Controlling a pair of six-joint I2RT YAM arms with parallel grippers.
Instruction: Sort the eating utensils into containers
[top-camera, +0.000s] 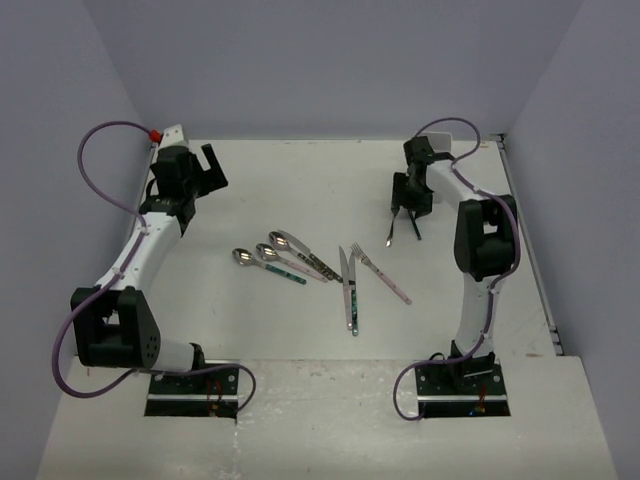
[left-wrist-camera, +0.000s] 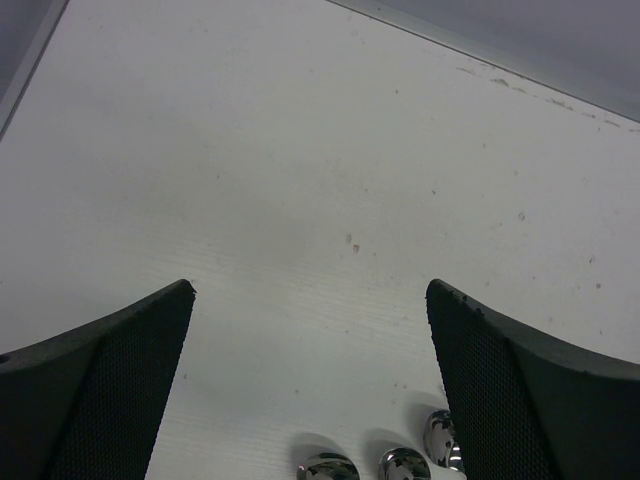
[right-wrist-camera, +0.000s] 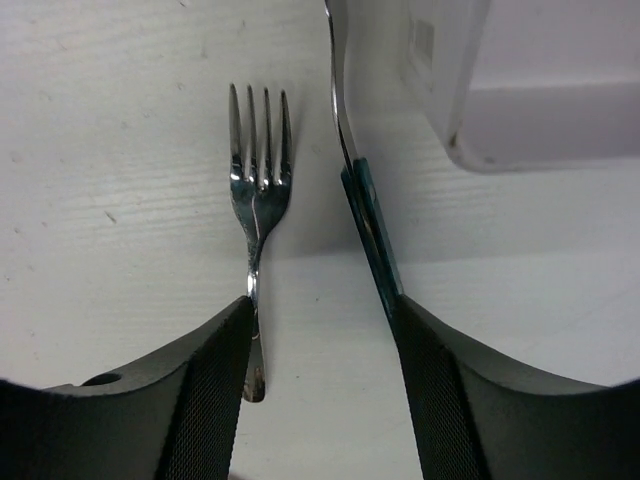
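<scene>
Three spoons (top-camera: 265, 250) lie side by side mid-table, bowls far-left and handles running near-right. Beside them are a knife (top-camera: 349, 290), lying near-to-far, and one pink-handled fork (top-camera: 383, 276), slanted. A second knife lies against the first. Farther right, a plain metal fork (right-wrist-camera: 258, 200) points its tines away between the right gripper's (right-wrist-camera: 322, 305) part-open fingers, beside a teal-handled utensil (right-wrist-camera: 368, 225) whose head is cut off. The white holder (right-wrist-camera: 520, 110) shows only partly. The left gripper (left-wrist-camera: 310, 287) hangs wide open over the table (left-wrist-camera: 300, 150).
</scene>
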